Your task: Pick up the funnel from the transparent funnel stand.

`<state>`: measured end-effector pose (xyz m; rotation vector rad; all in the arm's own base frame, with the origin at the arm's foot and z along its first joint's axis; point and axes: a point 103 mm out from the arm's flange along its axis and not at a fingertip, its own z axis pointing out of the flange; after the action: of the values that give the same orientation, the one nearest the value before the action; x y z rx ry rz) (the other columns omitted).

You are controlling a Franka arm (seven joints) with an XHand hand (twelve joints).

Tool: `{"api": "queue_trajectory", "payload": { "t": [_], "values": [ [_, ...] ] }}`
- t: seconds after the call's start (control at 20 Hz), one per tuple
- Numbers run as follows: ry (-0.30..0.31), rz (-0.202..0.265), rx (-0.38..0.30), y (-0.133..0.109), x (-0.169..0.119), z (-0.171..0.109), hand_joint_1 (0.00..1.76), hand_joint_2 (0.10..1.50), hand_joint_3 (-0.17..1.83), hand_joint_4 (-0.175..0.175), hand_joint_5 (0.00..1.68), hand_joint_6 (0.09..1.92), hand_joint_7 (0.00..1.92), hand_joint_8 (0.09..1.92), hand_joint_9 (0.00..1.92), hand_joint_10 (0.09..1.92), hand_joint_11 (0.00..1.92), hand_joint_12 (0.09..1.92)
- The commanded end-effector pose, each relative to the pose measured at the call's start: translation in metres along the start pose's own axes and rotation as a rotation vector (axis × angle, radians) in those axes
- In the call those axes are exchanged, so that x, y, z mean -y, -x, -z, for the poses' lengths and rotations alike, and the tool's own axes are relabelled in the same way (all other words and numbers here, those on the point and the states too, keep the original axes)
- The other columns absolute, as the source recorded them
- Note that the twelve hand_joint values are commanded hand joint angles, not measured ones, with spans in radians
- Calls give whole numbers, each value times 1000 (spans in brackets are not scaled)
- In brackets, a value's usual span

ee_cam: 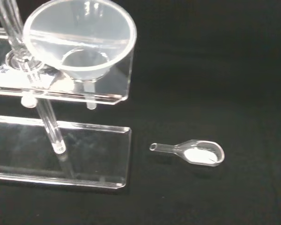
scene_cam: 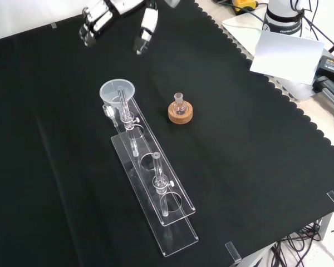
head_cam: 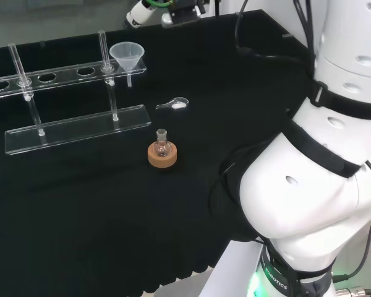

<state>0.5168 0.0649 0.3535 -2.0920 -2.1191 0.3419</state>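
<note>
Fingers [scene_cam: 92, 25] of the hand [scene_cam: 108, 14] hang straight and spread, apart from the thumb and holding nothing, at the top of the front view above the cloth and well apart from the funnel [scene_cam: 117, 91]. Taking the transparent funnel stand [scene_cam: 156, 189] as the landmark, the funnel sits in the hole at the stand's end nearest the hand, its wide mouth up and its stem pointing straight down through the upper shelf, so its long axis is upright. In the head view the funnel [head_cam: 123, 55] is at the right end of the stand [head_cam: 80, 127], beside one of the stand's upright posts [head_cam: 104, 49]. A small round flask [scene_cam: 180, 103] on a cork ring [scene_cam: 180, 114] stands near the stand, to its right in the front view, apart from it. The wrist view looks into the funnel's [ee_cam: 79, 40] mouth and shows its stem end below the shelf, clear of the base plate. It and the head view show a small clear scoop [ee_cam: 196, 152] with white powder lying on the cloth just off the stand's funnel end, its handle toward the stand; I cannot make it out in the front view.
</note>
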Motion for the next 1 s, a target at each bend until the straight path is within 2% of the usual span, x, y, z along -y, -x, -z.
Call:
{"api": "queue_trajectory", "payload": {
  "t": [0.05, 0.6, 1.0],
  "values": [
    [-84, 49, 35, -33, -27, -15, 524, 850, 161, 11, 236, 87, 38, 510, 203, 709, 125, 1418],
    [-171, 75, 49, -44, -50, -38, 588, 768, 159, 16, 186, 87, 0, 512, 170, 779, 223, 1457],
    [-200, 86, 75, -55, -55, -44, 611, 744, 171, 18, 131, 87, 0, 393, 139, 801, 247, 1459]
  ]
}}
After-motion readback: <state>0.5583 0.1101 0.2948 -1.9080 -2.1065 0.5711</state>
